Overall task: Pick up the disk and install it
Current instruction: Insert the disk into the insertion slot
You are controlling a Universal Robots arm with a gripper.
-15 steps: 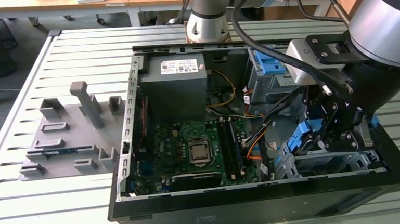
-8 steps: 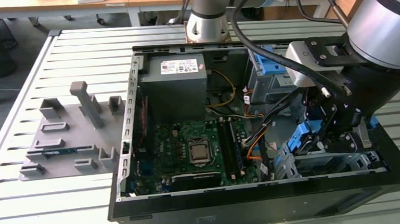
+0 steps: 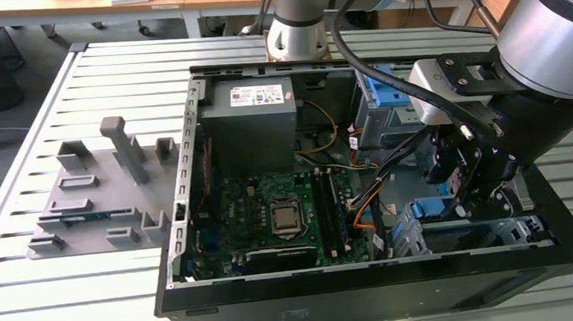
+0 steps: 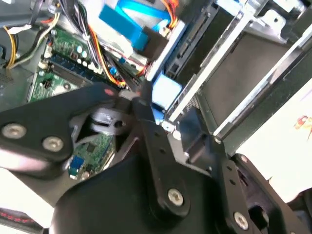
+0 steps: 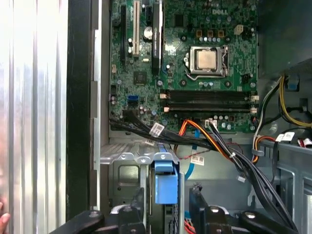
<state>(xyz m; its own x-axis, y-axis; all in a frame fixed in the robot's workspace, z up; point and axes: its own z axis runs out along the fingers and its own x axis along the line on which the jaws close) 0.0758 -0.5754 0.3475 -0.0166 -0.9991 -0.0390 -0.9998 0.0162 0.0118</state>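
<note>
Installing is the step in hand; the end effector (image 3: 473, 194) hangs in the drive bay (image 5: 122, 160) at the exterior view's right, near side of the computer case (image 3: 325, 303); the disk (image 5: 165, 187) shows its blue carrier end there; whether it is gripped, I cannot tell; seating calls for a straight, square push.

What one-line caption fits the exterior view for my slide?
Robot gripper inside the open computer case, at the drive cage, to the exterior view's right of the motherboard.

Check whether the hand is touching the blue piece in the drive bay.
Cannot tell. In the first wrist view the blue piece sits close by the hand, but neither contact nor a gap shows plainly.
</note>
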